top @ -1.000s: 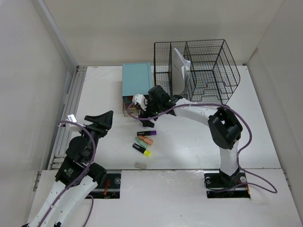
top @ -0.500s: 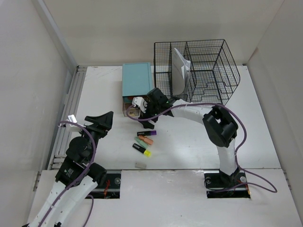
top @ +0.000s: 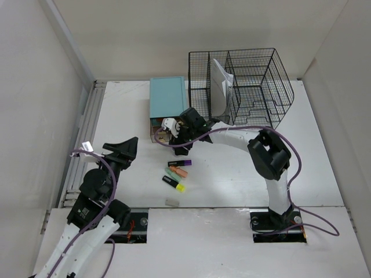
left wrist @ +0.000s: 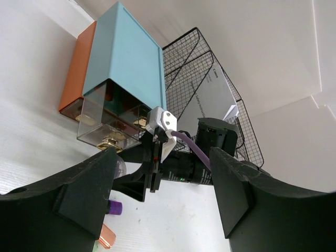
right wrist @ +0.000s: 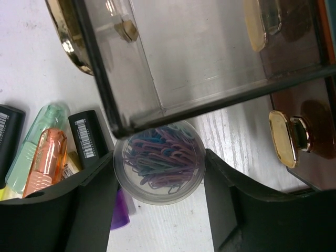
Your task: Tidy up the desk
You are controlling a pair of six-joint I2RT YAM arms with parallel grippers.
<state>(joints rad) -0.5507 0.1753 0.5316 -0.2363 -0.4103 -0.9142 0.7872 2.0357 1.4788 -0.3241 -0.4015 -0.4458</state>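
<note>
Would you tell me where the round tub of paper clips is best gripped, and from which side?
Grip the paper clip tub across its round wall, from above, on the side away from the open drawer: it stands upright, and the drawer front overlaps its rim.

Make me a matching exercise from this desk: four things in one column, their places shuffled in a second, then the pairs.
Things
1. teal drawer box
2. black wire rack
3. round tub of paper clips
4. yellow-tipped highlighter

Places
A. between the right gripper's fingers
B. at the far edge of the desk, paper standing in it
C. the marker nearest the desk's near edge
D. just left of the rack

Pairs: 1-D, 2-B, 3-A, 4-C
</note>
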